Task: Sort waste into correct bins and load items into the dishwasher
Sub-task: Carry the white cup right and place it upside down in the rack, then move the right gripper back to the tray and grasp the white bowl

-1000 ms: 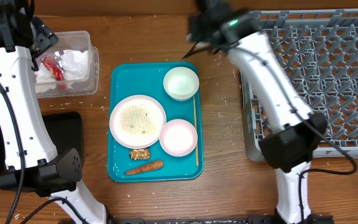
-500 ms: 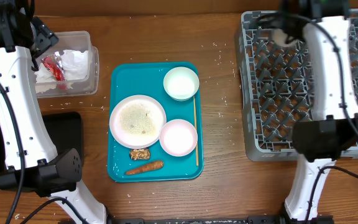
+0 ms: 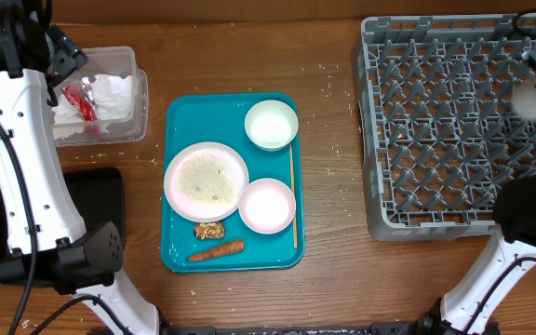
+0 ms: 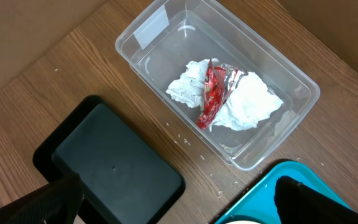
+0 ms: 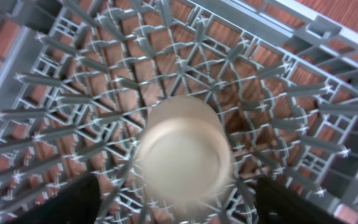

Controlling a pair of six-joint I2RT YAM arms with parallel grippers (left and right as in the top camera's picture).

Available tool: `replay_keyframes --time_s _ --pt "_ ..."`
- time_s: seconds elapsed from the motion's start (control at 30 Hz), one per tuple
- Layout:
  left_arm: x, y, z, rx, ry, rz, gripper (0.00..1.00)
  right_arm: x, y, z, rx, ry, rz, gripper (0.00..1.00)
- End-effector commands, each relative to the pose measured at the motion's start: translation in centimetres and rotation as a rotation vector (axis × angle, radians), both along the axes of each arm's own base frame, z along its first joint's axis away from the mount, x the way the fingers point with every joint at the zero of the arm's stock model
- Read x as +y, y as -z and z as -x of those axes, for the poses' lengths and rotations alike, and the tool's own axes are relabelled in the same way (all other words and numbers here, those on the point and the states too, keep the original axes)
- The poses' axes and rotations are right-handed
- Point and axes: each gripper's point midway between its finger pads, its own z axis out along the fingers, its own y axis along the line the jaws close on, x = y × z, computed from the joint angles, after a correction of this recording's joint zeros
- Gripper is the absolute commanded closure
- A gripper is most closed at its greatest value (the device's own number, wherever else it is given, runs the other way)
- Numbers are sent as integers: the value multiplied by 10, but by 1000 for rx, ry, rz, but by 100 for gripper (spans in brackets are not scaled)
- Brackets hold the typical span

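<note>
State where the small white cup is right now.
In the overhead view, the small white cup is at the far right, above the right-hand edge of the grey dish rack.

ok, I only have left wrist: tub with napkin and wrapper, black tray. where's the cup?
Observer: The small white cup is over the dish rack, toward its right side, blurred.
Operator: right gripper on it?
Observer: No. The right gripper looks open, fingers wide with gaps either side of the cup.
Operator: what's left to clear?
Observer: The teal tray holds the large plate, pinkish plate, bowl, stick, carrot piece and brown lump.
</note>
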Motion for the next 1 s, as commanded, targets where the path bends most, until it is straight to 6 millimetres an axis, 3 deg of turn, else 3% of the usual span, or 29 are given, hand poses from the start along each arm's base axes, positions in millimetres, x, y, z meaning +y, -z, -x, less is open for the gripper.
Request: replay_keyframes --time_s 0.0,0.17,0.3,0.37,0.5,0.7,0.8,0.87,0.97 --pt "1 3 -2 4 -12 1 0 -3 17 4 37 17 -38 14" --pt "1 3 -2 4 -12 1 0 5 21 5 35 6 -97 11" --pt "1 3 -2 4 -12 1 0 27 23 -1 17 -34 -185 9" --pt "1 3 -2 4 -12 1 0 42 24 -6 0 -73 -242 9" --pt "1 3 -2 4 -12 1 0 92 20 -25 -42 -258 -352 9" --pt "1 3 -2 4 -12 1 0 199 17 -46 -33 -642 -372 8" --pt "1 3 -2 4 -12 1 0 265 15 -51 -30 -817 -352 5" --pt "1 3 -2 4 -12 1 0 329 14 -55 -61 -957 -338 0" --pt "1 3 -2 4 -12 1 0 392 17 -57 -102 -1088 -327 0"
